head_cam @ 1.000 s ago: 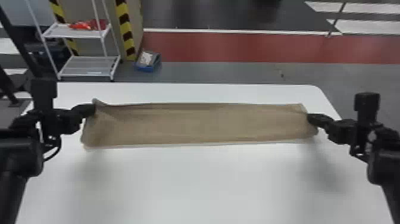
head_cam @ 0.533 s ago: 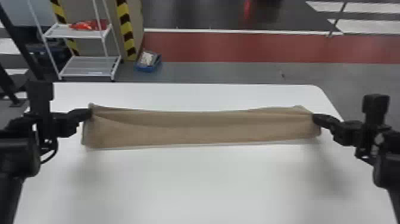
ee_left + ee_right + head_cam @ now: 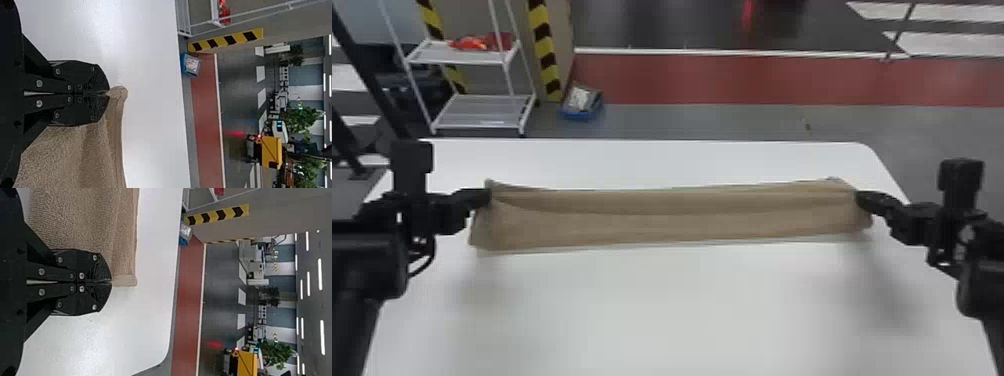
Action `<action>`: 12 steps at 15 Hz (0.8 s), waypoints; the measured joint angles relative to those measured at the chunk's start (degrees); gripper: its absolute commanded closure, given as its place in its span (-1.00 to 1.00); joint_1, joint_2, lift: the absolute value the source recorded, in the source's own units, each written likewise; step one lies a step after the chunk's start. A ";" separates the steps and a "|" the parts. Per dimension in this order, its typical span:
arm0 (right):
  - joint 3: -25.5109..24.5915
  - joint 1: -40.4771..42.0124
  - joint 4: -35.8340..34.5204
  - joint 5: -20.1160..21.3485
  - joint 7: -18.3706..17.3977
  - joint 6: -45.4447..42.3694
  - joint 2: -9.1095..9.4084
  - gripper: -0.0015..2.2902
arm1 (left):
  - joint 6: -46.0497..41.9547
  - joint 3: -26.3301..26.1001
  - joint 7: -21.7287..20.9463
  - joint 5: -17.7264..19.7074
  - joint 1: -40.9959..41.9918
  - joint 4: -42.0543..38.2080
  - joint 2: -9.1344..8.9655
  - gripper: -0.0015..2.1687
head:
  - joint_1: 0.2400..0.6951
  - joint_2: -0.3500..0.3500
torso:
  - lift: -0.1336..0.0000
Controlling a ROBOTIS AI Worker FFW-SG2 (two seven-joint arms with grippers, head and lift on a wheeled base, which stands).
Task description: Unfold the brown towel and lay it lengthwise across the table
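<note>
The left claw [image 3: 108, 94] and right claw [image 3: 111, 281] are pinching opposite ends of the brown towel [image 3: 672, 215], which is stretching lengthwise over the table [image 3: 672, 310]; smoothing and releasing are seemingly remaining.

Brown on the towel [image 3: 682, 220]; white across the worktop [image 3: 682, 305]; black on left end effector [image 3: 483, 196] and right end effector [image 3: 863, 198]; yellow-and-black stripes down the tape [image 3: 544, 45]; red along the floor band [image 3: 757, 80].
</note>
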 measured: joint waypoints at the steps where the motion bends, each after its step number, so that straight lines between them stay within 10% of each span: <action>1: -0.05 -0.24 0.00 -0.01 -0.30 -0.33 0.03 0.13 | -0.31 0.17 -0.01 0.22 0.02 0.00 0.00 0.48 | 1.00 -0.10 | -0.81; 9: 1.59 -3.70 4.97 2.12 -2.38 -3.72 1.18 0.13 | -3.72 -1.38 -0.04 -0.44 -2.26 5.75 0.27 0.44 | 1.00 -0.07 | -0.81; 12: 1.94 -4.59 6.51 3.01 -2.47 -3.74 1.10 0.13 | -4.06 -2.20 0.97 -1.73 -2.63 6.45 0.16 -0.96 | 1.00 -0.07 | -0.81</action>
